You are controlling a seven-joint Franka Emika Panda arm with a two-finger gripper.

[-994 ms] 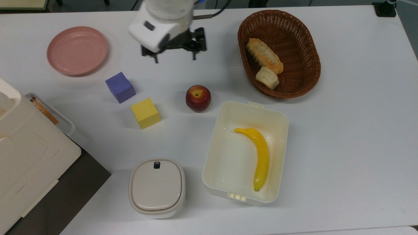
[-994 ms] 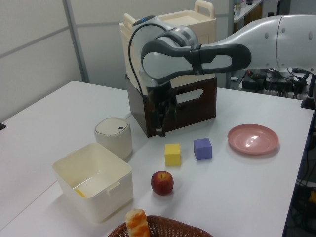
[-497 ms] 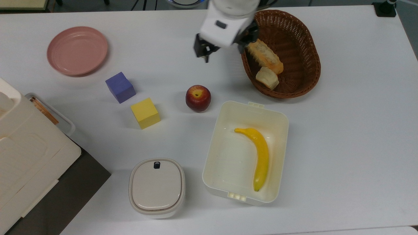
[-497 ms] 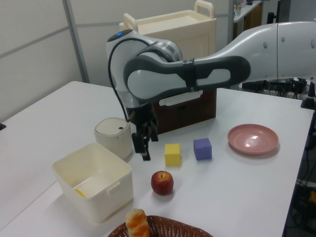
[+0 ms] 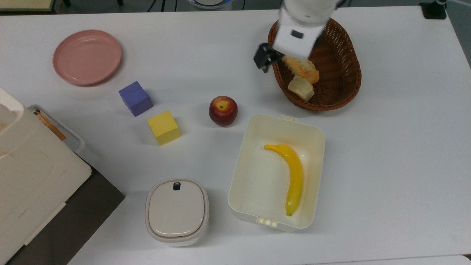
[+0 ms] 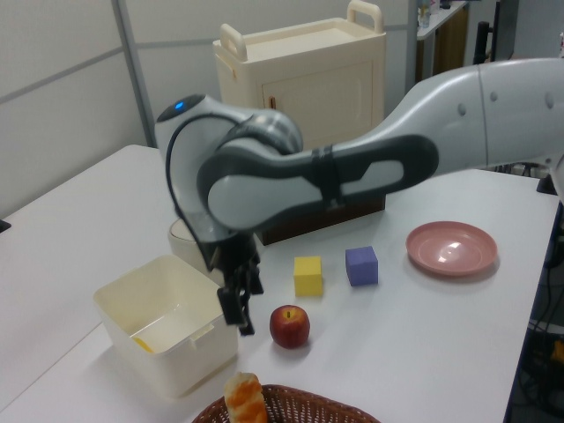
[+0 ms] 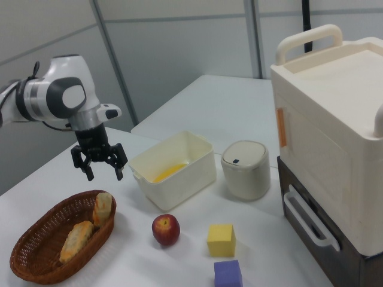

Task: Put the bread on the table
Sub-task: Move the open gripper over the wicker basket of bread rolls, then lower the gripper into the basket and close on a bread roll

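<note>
Hovering with my gripper spread wide and empty over the basket, I should drop straight onto the bread — the stubby roll touching the loaf — straddle its pale sides, then lift clear toward the table.

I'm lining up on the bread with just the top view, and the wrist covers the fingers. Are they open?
Observer: Yes. In the right view the gripper has its fingers spread wide, with nothing between them.
Operator: Am I touching the bread?
Observer: No. The gripper hangs above the basket, clear of the bread.
Operator: How does it sit?
Observer: It stands on end, leaning on the basket wall at the right view's right end, beside the longer loaf.
</note>
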